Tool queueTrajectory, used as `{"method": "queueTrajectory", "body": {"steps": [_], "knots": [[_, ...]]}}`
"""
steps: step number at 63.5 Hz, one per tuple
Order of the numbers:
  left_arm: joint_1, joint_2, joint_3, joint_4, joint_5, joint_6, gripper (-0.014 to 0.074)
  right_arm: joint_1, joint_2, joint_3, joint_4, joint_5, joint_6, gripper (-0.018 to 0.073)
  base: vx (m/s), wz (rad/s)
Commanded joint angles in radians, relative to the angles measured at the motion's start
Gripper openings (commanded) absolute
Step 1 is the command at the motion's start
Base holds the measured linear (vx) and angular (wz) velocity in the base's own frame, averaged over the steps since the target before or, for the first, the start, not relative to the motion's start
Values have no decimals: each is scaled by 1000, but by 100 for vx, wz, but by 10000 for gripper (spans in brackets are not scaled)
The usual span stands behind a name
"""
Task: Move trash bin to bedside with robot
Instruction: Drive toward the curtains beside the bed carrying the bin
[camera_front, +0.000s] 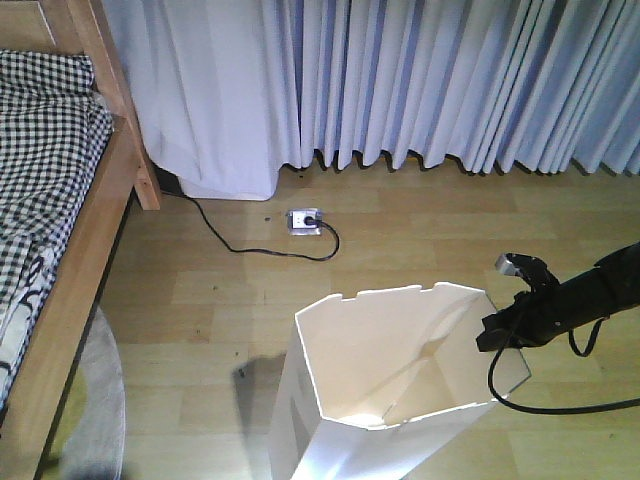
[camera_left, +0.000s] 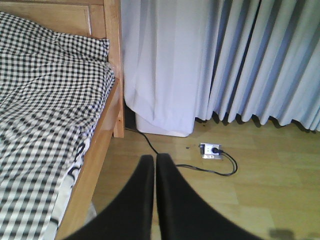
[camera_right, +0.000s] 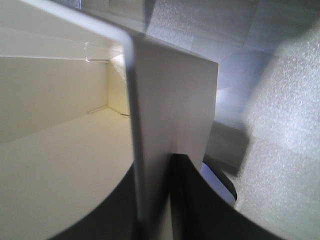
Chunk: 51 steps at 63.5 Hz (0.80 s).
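One gripper (camera_front: 500, 333) tight on trash bin (camera_front: 380, 360)

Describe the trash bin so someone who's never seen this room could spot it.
From the wooden bed on the left, look right across the floor, nearer than the curtains. The trash bin stands there: tall, white, open-topped, with a faceted rim, cream inside, and the black right gripper pinching its wall.

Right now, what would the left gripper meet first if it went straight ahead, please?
Nothing close: the left gripper likely reaches floor by the black cable, before the white curtain; depth unclear.
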Motion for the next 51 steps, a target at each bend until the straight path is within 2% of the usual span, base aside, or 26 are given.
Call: {"method": "queueTrajectory", "body": {"steps": [1, 51], "knots": [[-3, -14, 3, -2, -66, -4, -6, -4, -74, -7, 70, 221, 15, -5, 26, 0], [-3, -14, 3, -2, -66, -4, -6, -4, -74, -7, 70, 221, 15, -5, 22, -1]]}}
